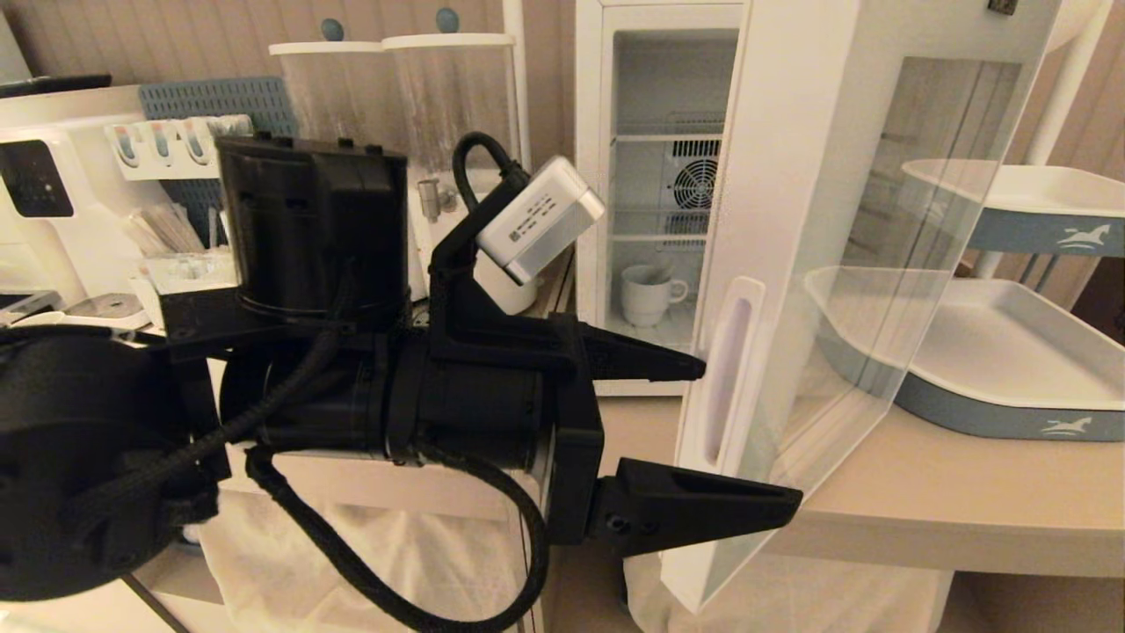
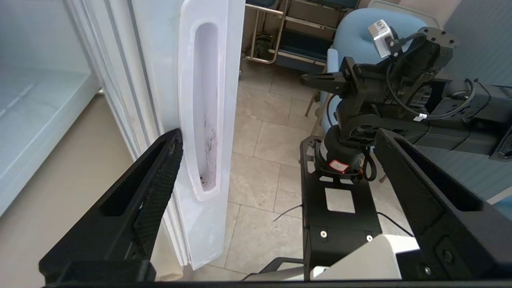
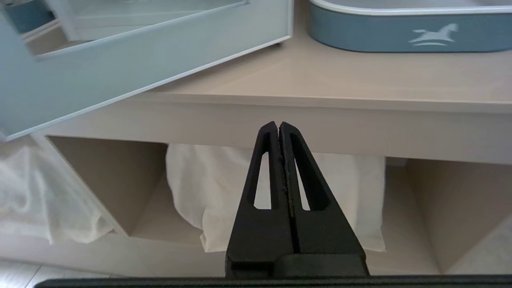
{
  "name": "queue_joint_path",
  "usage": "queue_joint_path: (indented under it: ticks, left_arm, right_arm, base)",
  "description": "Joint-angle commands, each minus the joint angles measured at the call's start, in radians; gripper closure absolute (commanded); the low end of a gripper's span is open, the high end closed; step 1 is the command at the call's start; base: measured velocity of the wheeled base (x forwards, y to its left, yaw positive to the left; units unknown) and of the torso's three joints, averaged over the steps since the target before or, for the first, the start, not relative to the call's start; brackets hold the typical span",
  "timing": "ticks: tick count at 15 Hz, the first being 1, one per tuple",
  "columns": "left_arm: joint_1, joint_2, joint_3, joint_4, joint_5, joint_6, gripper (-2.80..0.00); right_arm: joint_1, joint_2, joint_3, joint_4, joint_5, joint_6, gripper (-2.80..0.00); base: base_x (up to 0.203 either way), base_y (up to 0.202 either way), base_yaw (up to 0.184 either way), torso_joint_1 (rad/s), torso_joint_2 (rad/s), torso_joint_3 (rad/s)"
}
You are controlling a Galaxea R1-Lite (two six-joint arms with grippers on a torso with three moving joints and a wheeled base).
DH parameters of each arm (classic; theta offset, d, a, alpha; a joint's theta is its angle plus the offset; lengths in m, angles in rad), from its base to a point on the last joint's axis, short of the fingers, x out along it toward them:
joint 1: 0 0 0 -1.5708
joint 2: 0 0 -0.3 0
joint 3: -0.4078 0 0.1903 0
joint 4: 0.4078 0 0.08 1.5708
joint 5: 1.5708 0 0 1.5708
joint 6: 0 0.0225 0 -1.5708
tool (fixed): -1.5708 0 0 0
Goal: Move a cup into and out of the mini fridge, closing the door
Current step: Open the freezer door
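Note:
The mini fridge (image 1: 591, 176) stands open on the counter. The cup (image 1: 650, 294), a squat white mug with its handle to the right, sits on the fridge floor. The door (image 1: 791, 132) is swung out toward me, its edge with the handle recess (image 2: 206, 100) facing my left gripper (image 1: 747, 435). That gripper is open and empty and straddles the door's free edge. One fingertip (image 2: 176, 140) is right up against the door's inner side; the other is well clear on the outer side. My right gripper (image 3: 279, 125) is shut and empty, parked low before the counter's front edge.
Two white drink dispensers (image 1: 395, 97) and a coffee machine (image 1: 44, 176) stand left of the fridge. Blue-and-white trays (image 1: 1011, 360) sit on the counter (image 1: 967, 501) behind the open door. White cloth (image 3: 224, 192) hangs in the shelf under the counter.

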Motion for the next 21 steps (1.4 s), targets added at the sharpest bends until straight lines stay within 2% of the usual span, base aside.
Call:
queue_joint_path:
  ticks: [1,4,7,10,12,14,15,17,21]
  left_arm:
    - [-0.006,0.031,-0.002,-0.006,-0.002,-0.004,-2.8]
    - [-0.076,0.025,-0.028,-0.006,-0.008,-0.019,-2.8]
    - [-0.129,0.039,-0.059,-0.006,-0.003,-0.066,-2.8]
    - [-0.258,0.028,-0.074,-0.008,0.005,-0.163,-2.8]
    - [-0.354,-0.009,-0.068,-0.012,0.039,-0.224,-2.8]
    - [-0.414,-0.06,-0.052,-0.007,0.093,-0.239,-2.8]
    - [-0.435,-0.083,-0.051,0.023,0.142,-0.238,-2.8]
    - [-0.448,-0.14,-0.061,0.157,0.219,-0.234,-2.8]
    - [-0.438,-0.254,-0.051,0.308,0.243,-0.217,-2.8]
  right_arm:
    - [0.0,0.001,0.0,0.0,0.001,0.0,0.0]
    - [0.0,0.001,0.0,0.0,0.001,0.0,0.0]
    - [0.0,0.001,0.0,-0.002,0.001,0.0,0.0]
    - [0.0,0.001,0.002,-0.004,0.001,0.0,0.0]
    - [0.0,0.001,0.0,-0.001,0.001,0.0,0.0]
    - [0.0,0.001,0.0,0.0,0.001,0.0,0.0]
    - [0.0,0.001,-0.001,0.0,0.001,-0.001,0.0]
    - [0.0,0.001,-0.001,0.002,0.001,-0.001,0.0]
    - [0.0,0.001,-0.001,0.003,0.001,-0.001,0.0]
  base:
    - [0.0,0.0,0.0,0.0,0.0,0.0]
    - [0.0,0.0,0.0,0.0,0.0,0.0]
    - [0.0,0.0,0.0,0.0,0.0,0.0]
    - [0.0,0.0,0.0,0.0,0.0,0.0]
    - [0.0,0.0,0.0,0.0,0.0,0.0]
    - [0.0,0.0,0.0,0.0,0.0,0.0]
    - [0.0,0.0,0.0,0.0,0.0,0.0]
    - [0.0,0.0,0.0,0.0,0.0,0.0]
    - [0.0,0.0,0.0,0.0,0.0,0.0]
